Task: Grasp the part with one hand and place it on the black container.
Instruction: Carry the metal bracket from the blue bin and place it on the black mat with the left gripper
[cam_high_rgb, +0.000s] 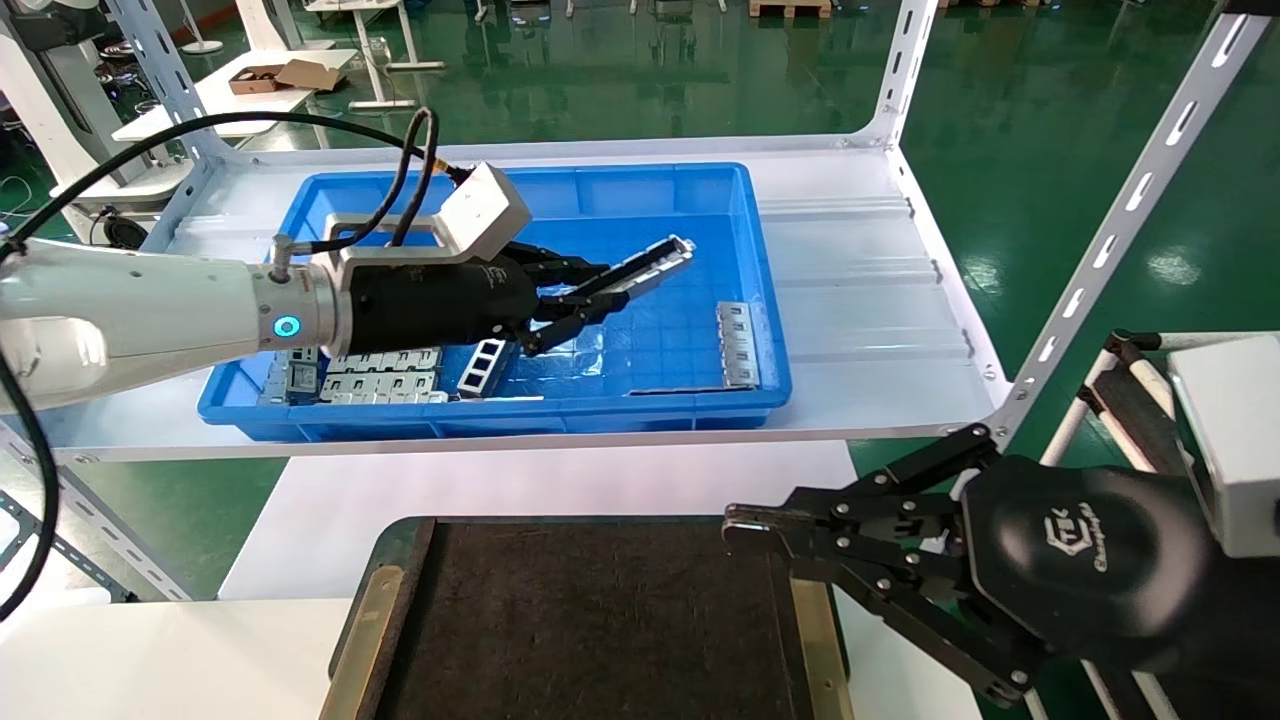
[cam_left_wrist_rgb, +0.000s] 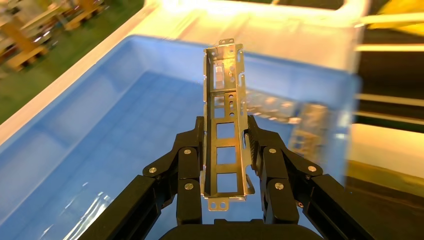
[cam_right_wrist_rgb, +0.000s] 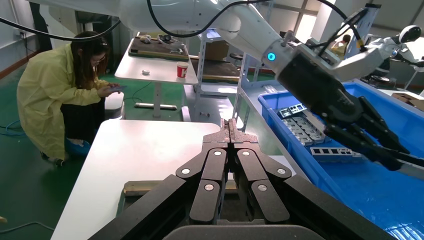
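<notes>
Silver-grey part (cam_high_rgb: 645, 271) clamped lengthwise in the left hand (cam_high_rgb: 585, 297), pointing up-right over the bin; right hand (cam_high_rgb: 745, 525) closed

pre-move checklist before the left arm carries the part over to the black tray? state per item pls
1. Grasp: left end effector is shut on the part, fingers on both long sides. Ok.
2. Part off the bin floor: in the head view it appears raised above the blue bin, pointing up and away. Ok.
3. Nothing else picked up: only one part between the fingers; the other metal pieces lie in the bin. Ok.
4. Drop zone: the visible surface of the black container is bare. Ok.
5. Right end effector is shut and hangs over the container's right edge, possibly in the way. Not ok.
6. Grip firmness against slipping: cannot tell.
</notes>
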